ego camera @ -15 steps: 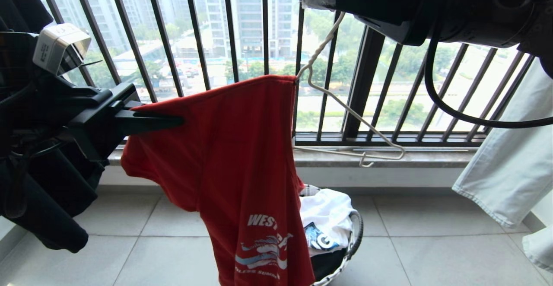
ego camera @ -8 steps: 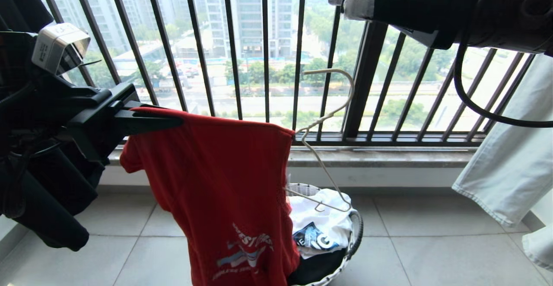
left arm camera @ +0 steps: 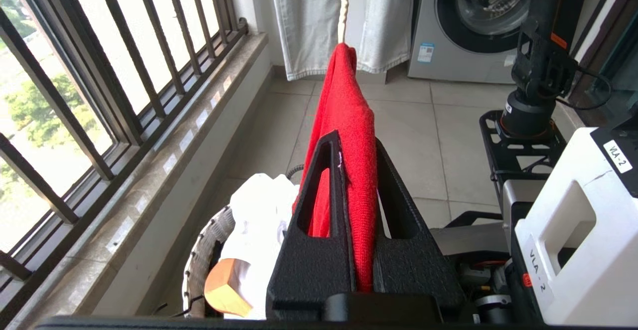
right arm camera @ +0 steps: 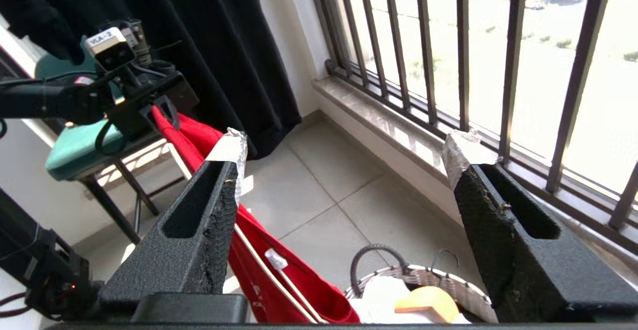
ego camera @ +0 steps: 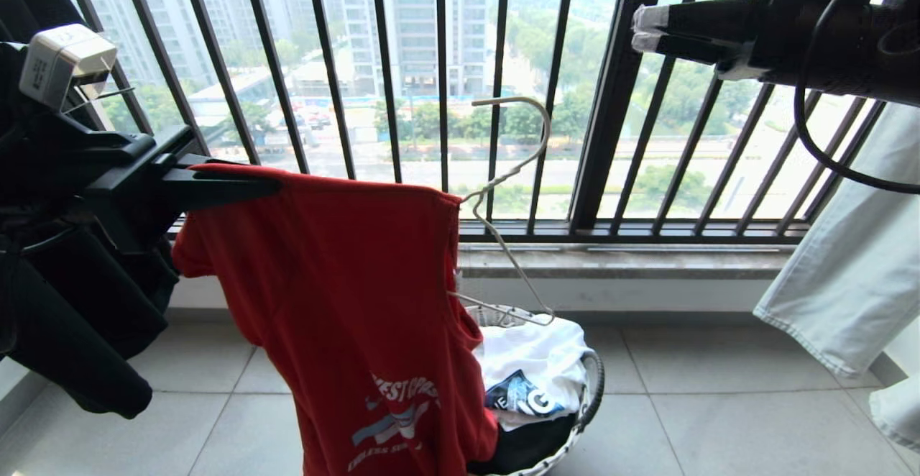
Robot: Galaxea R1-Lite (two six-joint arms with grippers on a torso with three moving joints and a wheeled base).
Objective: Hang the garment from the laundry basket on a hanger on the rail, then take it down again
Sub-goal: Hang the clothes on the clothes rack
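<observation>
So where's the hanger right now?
In the head view the hanger sits mid-frame, one arm inside the red T-shirt that the left gripper holds, above the laundry basket.

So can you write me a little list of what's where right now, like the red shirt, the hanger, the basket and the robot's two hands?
red T-shirt: held up by one shoulder, hanging down in front of the basket
hanger: off-white, one arm inside the shirt's neck, hook free in the air, not on any rail
laundry basket: on the floor tiles, white garment and a dark one inside
left gripper: shut on the shirt
right gripper: open, empty, up by the window bars
pale trousers: hanging at the right
</observation>
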